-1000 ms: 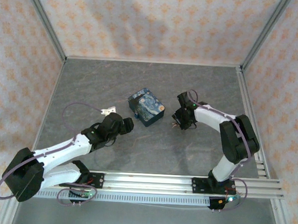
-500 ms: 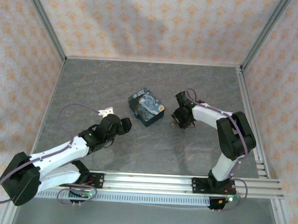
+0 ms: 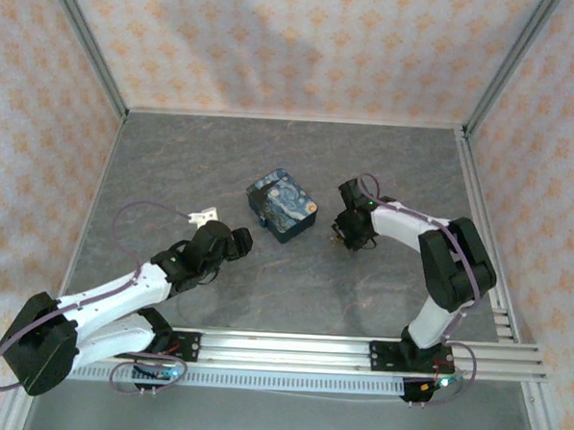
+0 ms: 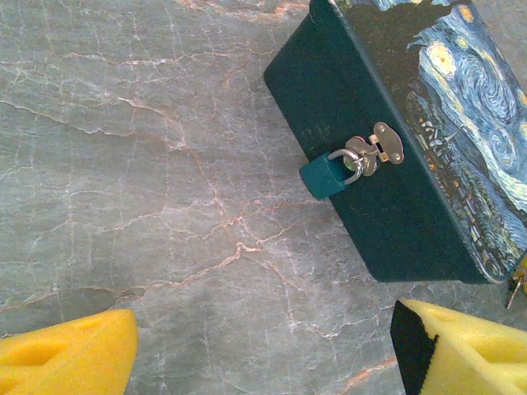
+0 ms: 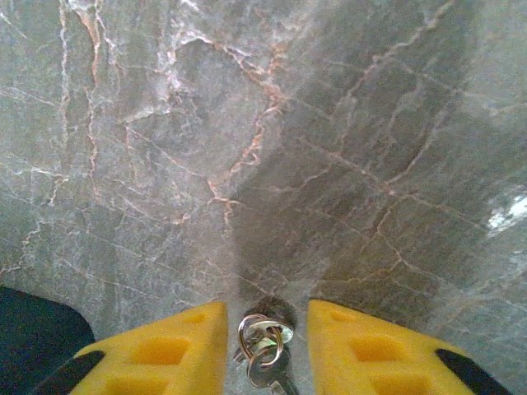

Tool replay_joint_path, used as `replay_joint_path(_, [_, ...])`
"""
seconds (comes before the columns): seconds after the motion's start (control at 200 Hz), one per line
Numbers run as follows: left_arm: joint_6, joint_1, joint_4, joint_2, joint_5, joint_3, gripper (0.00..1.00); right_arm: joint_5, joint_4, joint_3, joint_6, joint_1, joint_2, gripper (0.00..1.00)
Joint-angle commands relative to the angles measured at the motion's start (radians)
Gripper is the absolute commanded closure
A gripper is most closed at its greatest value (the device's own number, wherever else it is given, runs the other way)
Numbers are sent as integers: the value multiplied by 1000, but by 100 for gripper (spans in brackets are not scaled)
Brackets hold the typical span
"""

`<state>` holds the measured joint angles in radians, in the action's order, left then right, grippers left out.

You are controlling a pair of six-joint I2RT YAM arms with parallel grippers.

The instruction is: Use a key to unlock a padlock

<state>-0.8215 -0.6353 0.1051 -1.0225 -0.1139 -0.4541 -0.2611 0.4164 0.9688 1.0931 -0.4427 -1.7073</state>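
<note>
A small teal padlock [image 4: 326, 175] hangs from the silver hasp [image 4: 380, 148] on the dark side of a box [image 3: 283, 204] painted with a starry night. My left gripper [image 4: 263, 354] is open a short way in front of that side, its yellow pads [image 4: 70, 354] wide apart over bare table. In the top view the left gripper [image 3: 238, 239] sits just left of the box's near corner. The key [image 5: 268, 354], one of a small bunch on a ring, lies between my right gripper's [image 5: 268, 329] yellow fingers [image 5: 173, 350], with a narrow gap on each side. The right gripper [image 3: 342, 237] points down at the table to the right of the box.
The grey marbled table [image 3: 283, 282] is walled by patterned panels. An aluminium rail [image 3: 488, 245] runs along the right edge and another [image 3: 290, 345] along the front. A small white mount sits on the left arm's wrist, at the end of its purple cable.
My right gripper's jaws have narrowed around the key bunch. The left arm has drawn back slightly towards the lower left, its jaws unchanged.
</note>
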Motion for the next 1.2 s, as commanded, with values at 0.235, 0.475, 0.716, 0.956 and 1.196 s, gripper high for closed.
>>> replay_joint_path(0.235, [-24,-9,13,28,-43,26,18,-4,-5,-20,23,-19,-14,77])
replay_joint_path(0.475, [-30,-8,25,59,-55,44,18,-4,-22,-2,24,-19,-41,87])
replay_joint_path(0.716, [-34,-7,37,73,-59,47,18,-7,-40,8,25,-19,-39,97])
replay_joint_path(0.956, [-30,-8,64,96,-64,28,18,1,-95,-24,24,-18,57,100])
replay_joint_path(1.196, [-15,-9,72,93,-39,-38,18,5,-145,-79,3,8,231,100])
